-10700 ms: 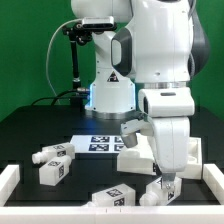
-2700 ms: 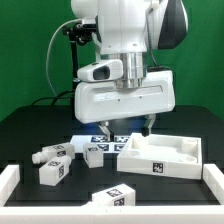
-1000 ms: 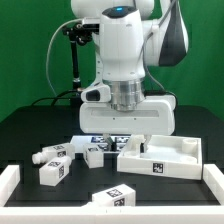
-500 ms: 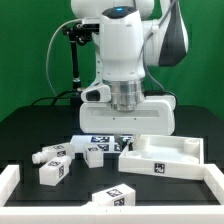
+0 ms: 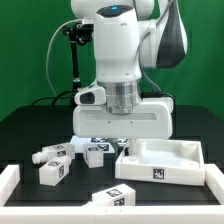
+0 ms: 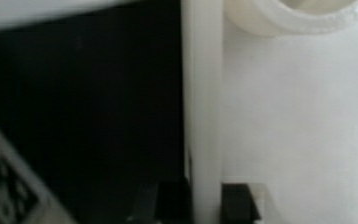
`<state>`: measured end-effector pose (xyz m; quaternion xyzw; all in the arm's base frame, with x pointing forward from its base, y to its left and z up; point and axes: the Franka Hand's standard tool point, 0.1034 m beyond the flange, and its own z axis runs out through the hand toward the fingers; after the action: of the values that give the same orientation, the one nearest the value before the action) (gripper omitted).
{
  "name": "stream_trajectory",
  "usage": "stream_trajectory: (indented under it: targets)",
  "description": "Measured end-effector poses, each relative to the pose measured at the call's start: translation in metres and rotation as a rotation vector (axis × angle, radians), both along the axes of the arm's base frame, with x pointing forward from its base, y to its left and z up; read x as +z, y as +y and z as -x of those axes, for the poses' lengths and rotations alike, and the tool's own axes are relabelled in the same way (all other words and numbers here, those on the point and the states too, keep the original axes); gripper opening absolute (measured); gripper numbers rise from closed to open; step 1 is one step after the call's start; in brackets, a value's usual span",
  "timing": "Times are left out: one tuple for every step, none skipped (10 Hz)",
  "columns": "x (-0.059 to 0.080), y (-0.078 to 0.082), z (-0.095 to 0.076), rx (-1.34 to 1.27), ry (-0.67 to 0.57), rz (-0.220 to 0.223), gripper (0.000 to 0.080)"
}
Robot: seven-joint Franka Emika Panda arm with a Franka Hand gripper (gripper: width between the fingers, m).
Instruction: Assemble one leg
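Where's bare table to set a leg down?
Bare black table between the two legs at the exterior view's left and the front leg; also in front of the tray. Crowded around the marker board, where another leg sits close to the tray's corner.

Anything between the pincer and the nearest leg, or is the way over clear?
Only the tray: the wrist view shows the pincer straddling its wall, a finger on each side. The nearest leg lies just beyond the tray toward the exterior view's left, with nothing visible between.
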<state>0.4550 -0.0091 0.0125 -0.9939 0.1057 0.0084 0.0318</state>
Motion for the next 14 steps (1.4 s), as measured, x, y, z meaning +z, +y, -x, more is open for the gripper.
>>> stream_trajectory:
  targets:
    - [0.001,-0.005,-0.012,0.093,-0.029,0.005,0.0054]
    - [0.0,-0.009,-0.015,0.175,-0.049,0.011,0.0054]
    - [0.0,-0.009,-0.015,0.167,-0.048,0.01,0.0054]
    - [0.0,-0.009,-0.015,0.168,-0.048,0.011,0.0054]
    - [0.0,-0.009,-0.015,0.168,-0.048,0.011,0.0054]
    - [-0.001,-0.008,-0.017,0.171,-0.051,0.014,0.0054]
    - [-0.001,-0.008,-0.025,0.164,-0.069,0.026,0.0054]
    - [0.0,-0.009,-0.037,0.157,-0.078,0.028,0.0054]
    - [0.001,-0.01,-0.05,0.156,-0.089,0.027,0.0054]
    - [0.005,-0.01,-0.061,0.167,-0.107,0.029,0.0054]
    - [0.007,-0.014,-0.07,0.227,-0.13,0.038,0.0054]
    - [0.005,-0.021,-0.072,0.278,-0.15,0.052,0.0054]
    - [0.003,-0.023,-0.069,0.295,-0.156,0.058,0.0054]
    - [0.0,-0.028,-0.061,0.324,-0.159,0.069,0.0054]
